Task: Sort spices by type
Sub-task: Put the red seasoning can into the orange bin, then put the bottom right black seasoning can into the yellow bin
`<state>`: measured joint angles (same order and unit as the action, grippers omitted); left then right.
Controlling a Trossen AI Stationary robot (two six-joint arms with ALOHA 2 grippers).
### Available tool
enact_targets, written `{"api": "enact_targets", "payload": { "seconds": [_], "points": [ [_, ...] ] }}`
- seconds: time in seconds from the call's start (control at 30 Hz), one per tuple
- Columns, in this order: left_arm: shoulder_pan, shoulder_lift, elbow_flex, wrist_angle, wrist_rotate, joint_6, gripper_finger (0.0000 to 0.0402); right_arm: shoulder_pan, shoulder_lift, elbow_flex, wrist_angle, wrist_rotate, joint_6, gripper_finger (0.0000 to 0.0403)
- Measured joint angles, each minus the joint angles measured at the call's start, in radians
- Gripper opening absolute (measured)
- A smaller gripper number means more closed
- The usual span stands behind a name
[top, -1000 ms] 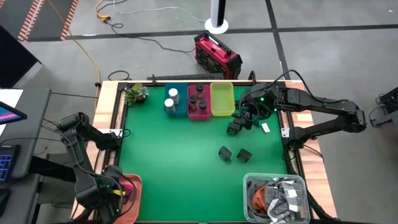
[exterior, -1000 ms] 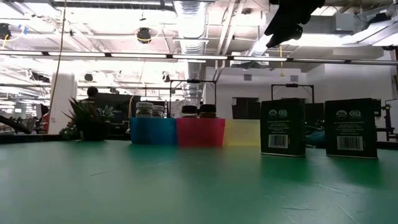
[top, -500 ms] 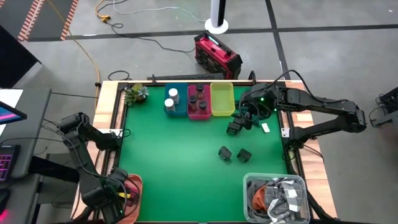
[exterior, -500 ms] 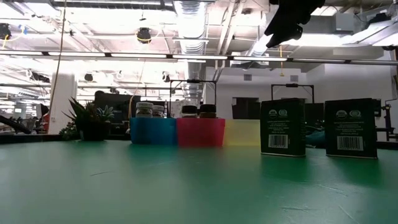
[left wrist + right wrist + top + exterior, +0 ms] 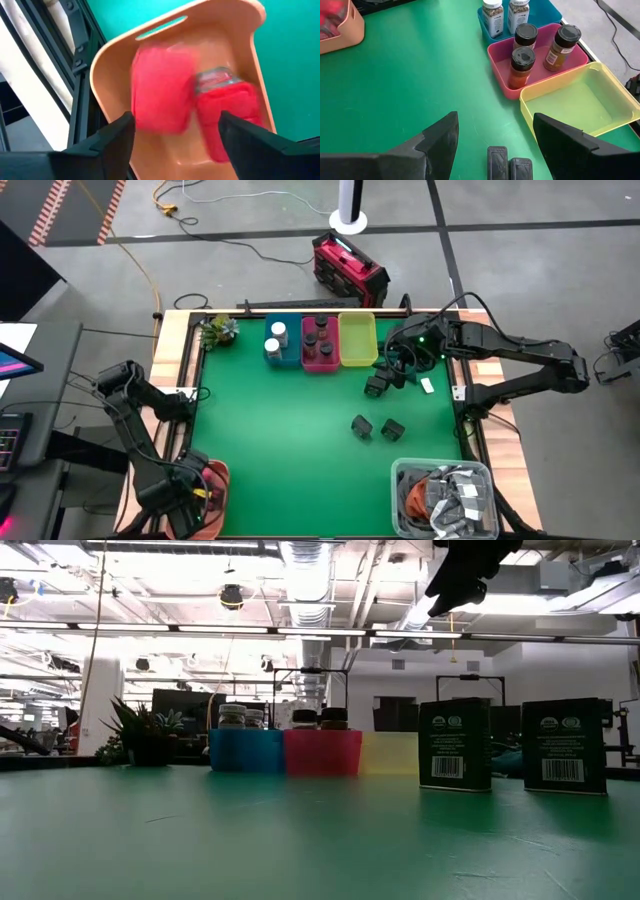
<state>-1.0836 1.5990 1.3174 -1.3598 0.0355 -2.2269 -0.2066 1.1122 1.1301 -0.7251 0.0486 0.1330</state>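
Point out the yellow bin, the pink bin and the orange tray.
yellow bin [image 5: 575, 102]: right wrist view, on its bare floor.
pink bin [image 5: 496, 57]: right wrist view, on its near rim.
orange tray [image 5: 116, 57]: left wrist view, on its wall beside the handle slot.

Bright and even from ceiling strips [image 5: 300, 632] glaring in the low view's upper half, with pink blocks [image 5: 162, 97] motion-blurred mid-frame in the left wrist view.
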Motion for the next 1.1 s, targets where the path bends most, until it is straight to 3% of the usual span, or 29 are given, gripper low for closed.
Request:
{"api": "enact_targets", "payload": {
  "seconds": [0.3,0.57,0.67,0.83,0.97,1.1],
  "points": [
    [0.003,-0.007,0.008,-0.006,0.021,-0.012,0.0299,0.000,0.000,0.000,0.000,0.000,0.000,0.0284],
    [0.089,-0.073,0.049,-0.127,-0.093,0.086,0.0299,0.003,0.004,0.000,0.013,0.000,0.000,0.0284],
    [0.191,-0.091,0.049,-0.154,-0.119,0.283,0.0299,0.003,0.007,0.000,0.022,0.000,-0.004,0.0284],
    [0.436,-0.091,0.049,-0.096,-0.192,0.809,0.0300,0.004,0.032,0.001,0.046,-0.002,0.031,0.0284],
    [0.653,-0.091,0.049,0.029,-0.254,1.171,0.0300,0.028,0.045,0.001,0.049,-0.018,0.074,0.0284],
    [0.855,-0.091,0.048,0.207,-0.246,1.444,0.0300,0.063,0.049,0.001,0.033,-0.022,0.079,0.0284]
  ]
}}
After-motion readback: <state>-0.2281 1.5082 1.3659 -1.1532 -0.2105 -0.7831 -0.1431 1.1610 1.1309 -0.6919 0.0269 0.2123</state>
